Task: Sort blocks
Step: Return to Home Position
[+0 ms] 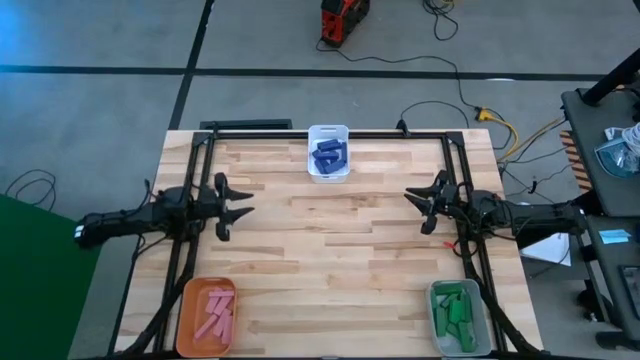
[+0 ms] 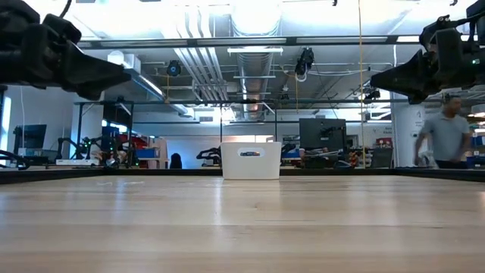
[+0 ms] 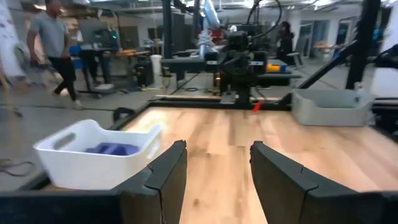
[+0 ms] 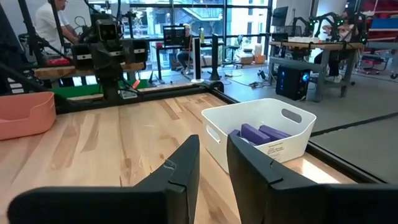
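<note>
Dark blue blocks [image 1: 328, 155] lie in a white bin [image 1: 346, 170] at the table's far middle, and they also show in the right wrist view [image 4: 260, 133] and the left wrist view [image 3: 114, 149]. Pink blocks [image 1: 217, 312] lie in an orange bin [image 1: 186, 318] at the near left. Green blocks [image 1: 456, 312] fill a grey bin [image 1: 482, 318] at the near right. My left gripper [image 1: 236, 206] hovers open over the table's left side, and my right gripper [image 1: 419, 208] hovers open over its right side. Both point toward the bare middle and hold nothing.
Black frame rails [image 1: 190, 250] run along the table's left, right and far edges. The wooden tabletop [image 1: 330, 260] lies between the two grippers. A person [image 2: 447, 135] stands in the room beyond the table, and another [image 3: 56, 43] walks past on the far side.
</note>
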